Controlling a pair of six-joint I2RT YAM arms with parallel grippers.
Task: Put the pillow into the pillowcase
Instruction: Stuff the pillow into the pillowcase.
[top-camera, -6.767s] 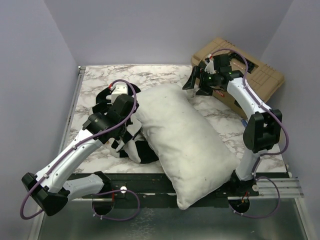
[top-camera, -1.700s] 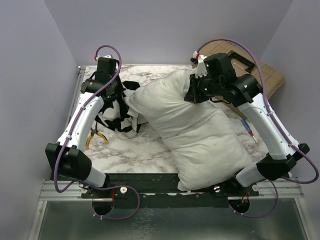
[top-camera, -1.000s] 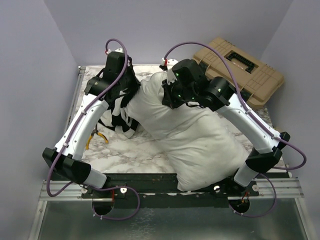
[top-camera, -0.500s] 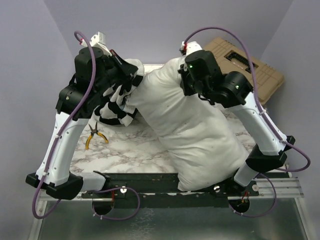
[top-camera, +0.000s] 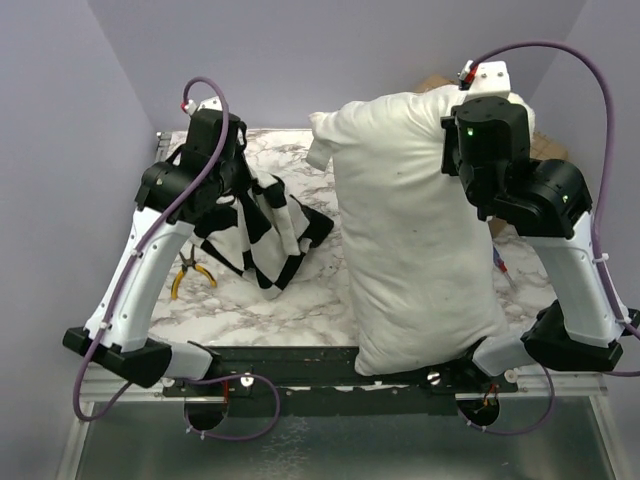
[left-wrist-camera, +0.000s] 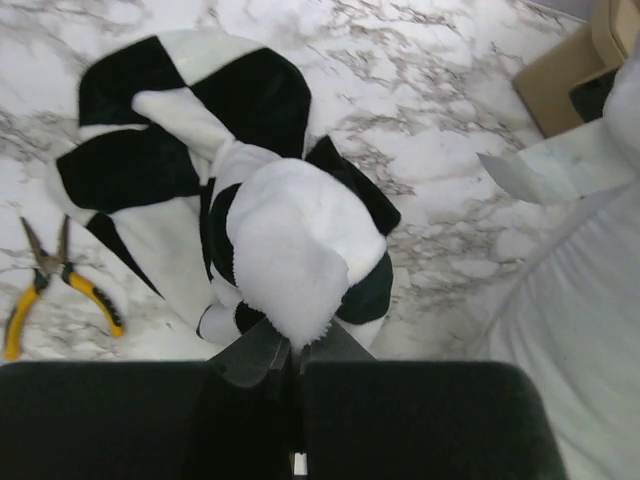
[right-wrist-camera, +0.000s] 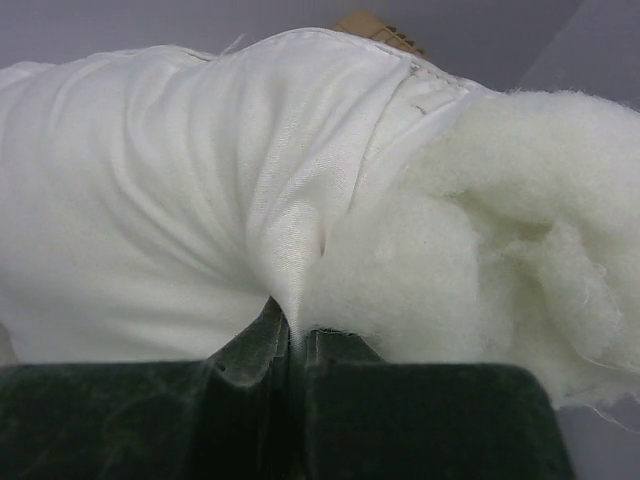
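The white pillow (top-camera: 410, 230) stands almost on end, its lower end on the table's near edge. My right gripper (right-wrist-camera: 298, 335) is shut on a fold of the pillow's cover (right-wrist-camera: 180, 200) at its raised top right corner, where loose stuffing (right-wrist-camera: 500, 230) bulges out. In the top view those fingertips are hidden behind the gripper itself. The black-and-white checked pillowcase (top-camera: 260, 225) hangs bunched from my left gripper (top-camera: 235, 178) over the table's left half. My left gripper (left-wrist-camera: 292, 350) is shut on a white tip of the pillowcase (left-wrist-camera: 290, 240). A gap separates the pillowcase from the pillow (left-wrist-camera: 590, 300).
Yellow-handled pliers (top-camera: 185, 275) lie on the marble table (top-camera: 270, 300) left of the pillowcase, and show as pliers (left-wrist-camera: 60, 290) in the left wrist view. A tan case (top-camera: 432, 84) peeks out behind the pillow. A small red-and-blue tool (top-camera: 500, 265) lies at the right.
My right arm has swung up and to the right, hauling the pillow's far end up until it stands nearly upright. The pillowcase has come away from the pillow and now hangs lower.
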